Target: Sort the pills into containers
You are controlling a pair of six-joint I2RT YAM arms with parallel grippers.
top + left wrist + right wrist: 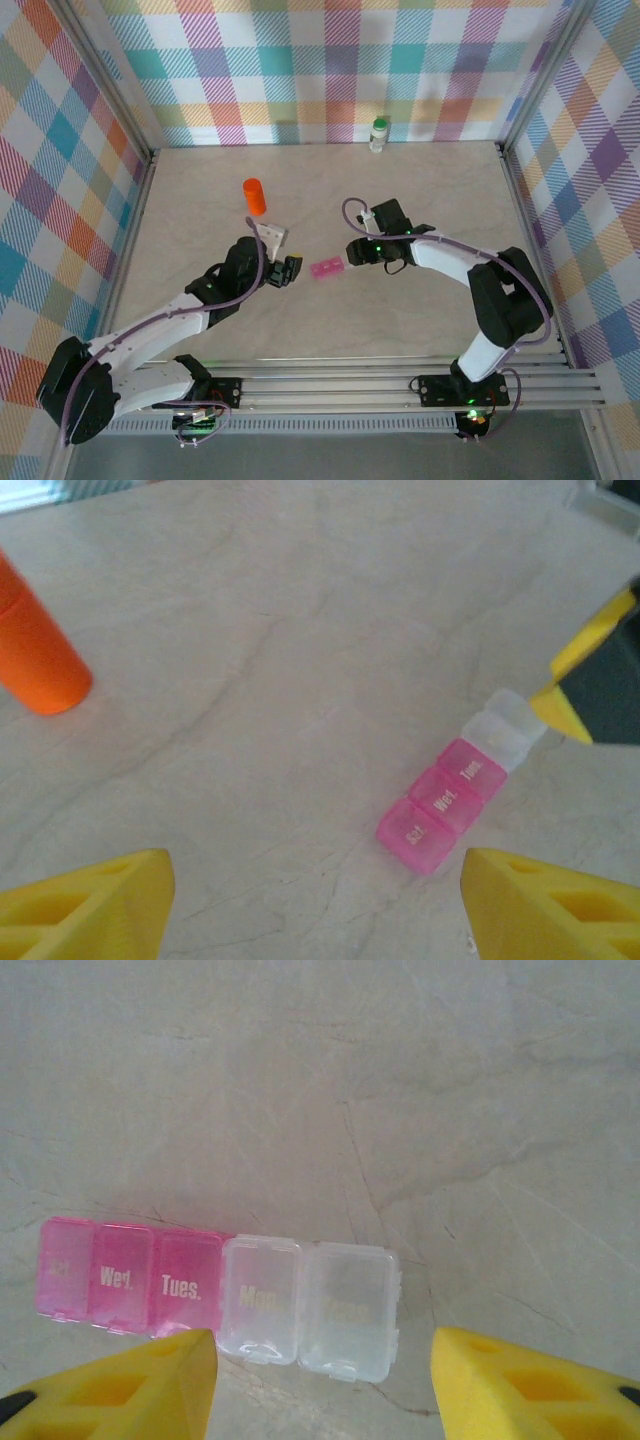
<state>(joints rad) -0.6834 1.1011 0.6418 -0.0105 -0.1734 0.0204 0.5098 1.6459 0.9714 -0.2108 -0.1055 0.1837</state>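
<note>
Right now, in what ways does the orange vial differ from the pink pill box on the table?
The orange vial stands upright; the pill box lies flat. The vial is a round cylinder, the pill box a strip of square compartments. The vial is plain orange; the pill box is part pink, part clear, with day names on its lids. Both rest on the table, unheld.

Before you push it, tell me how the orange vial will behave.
The orange vial stands upright, tall and narrow, so a high push would likely tip it. Being cylindrical, it would probably roll once down. Its smooth wall looks slippery.
</note>
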